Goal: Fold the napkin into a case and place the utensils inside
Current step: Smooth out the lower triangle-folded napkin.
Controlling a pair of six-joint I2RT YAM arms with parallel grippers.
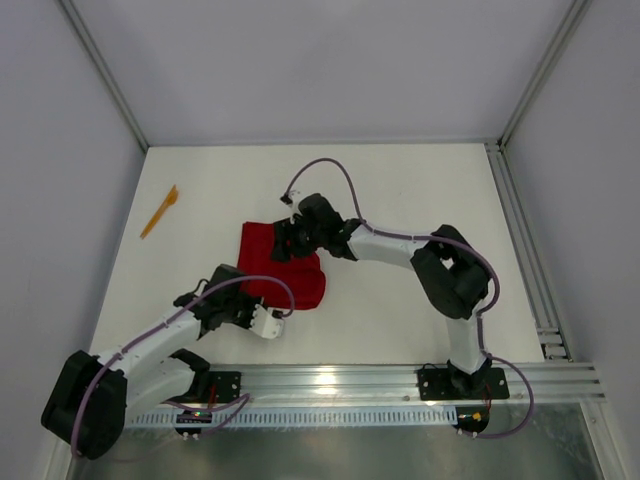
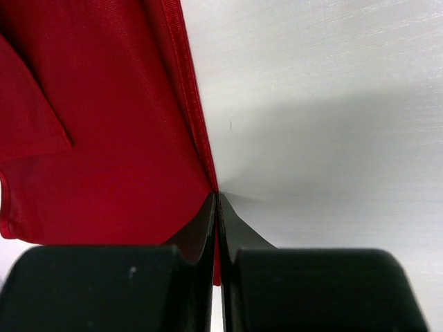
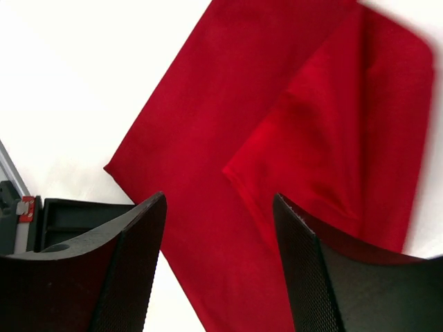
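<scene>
napkin (image 1: pixel 290 282) mid-table, part-folded | left gripper (image 2: pixel 217 199) pinched on its near edge | right gripper (image 3: pixel 218 200) apart above it | risk: thin hem may slip free (fold collapses) | utensil (image 1: pixel 160 211) far left

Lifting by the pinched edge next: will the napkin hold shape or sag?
Probably sags: the napkin lies in soft folds with a loose flap. Likely thin and light: the left gripper shuts nearly flat on its hem. Might slip from so small a pinch.
</scene>
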